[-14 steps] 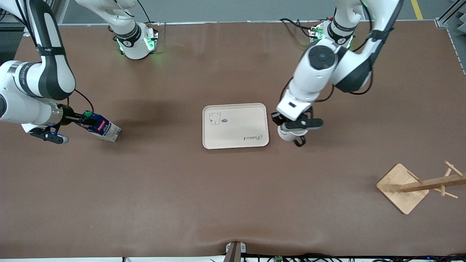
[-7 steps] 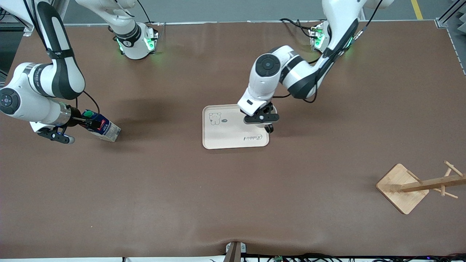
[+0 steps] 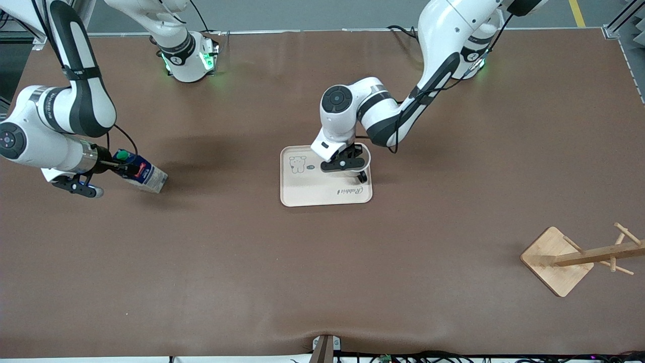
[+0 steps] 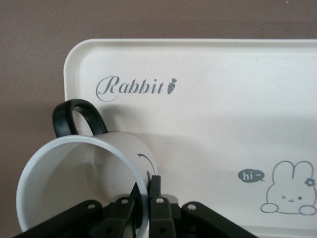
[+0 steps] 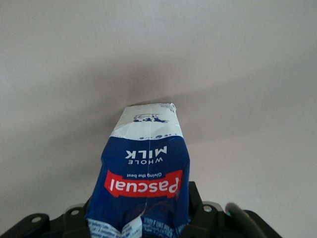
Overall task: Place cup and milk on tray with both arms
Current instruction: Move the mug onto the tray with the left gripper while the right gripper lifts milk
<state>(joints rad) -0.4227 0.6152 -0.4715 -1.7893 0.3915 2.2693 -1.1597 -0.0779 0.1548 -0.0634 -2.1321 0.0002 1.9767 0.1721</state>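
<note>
Right gripper (image 3: 108, 166), toward the right arm's end of the table: closed on the top end of the milk (image 3: 140, 174), fingers on either side of the carton near its green cap. Carton tilted, pale bottom corner low at the table; cannot tell whether it touches. Grip near the cap probably leaves the base free to be set down flat. Milk well apart from the tray (image 3: 302, 194), so this half of the job is not yet done. Middle of table: cream tray lying flat, rabbit drawing and "Rabbit" lettering clear of objects. Left gripper (image 3: 345, 162), over the tray's end toward the left arm: fingers pinched on the rim wall of the cup (image 3: 359, 160), one inside, one outside, as the left wrist view shows (image 4: 143, 196). In that view the cup (image 4: 81, 186) is upright, mouth toward the camera, black handle (image 4: 74, 115) pointing toward the lettering. Rim pinch likely chosen to keep the base clear for landing. Whether the base rests on the tray cannot be told. Wooden rack (image 3: 564, 259) lies near the left arm's end, nearer the front camera, not involved.
</note>
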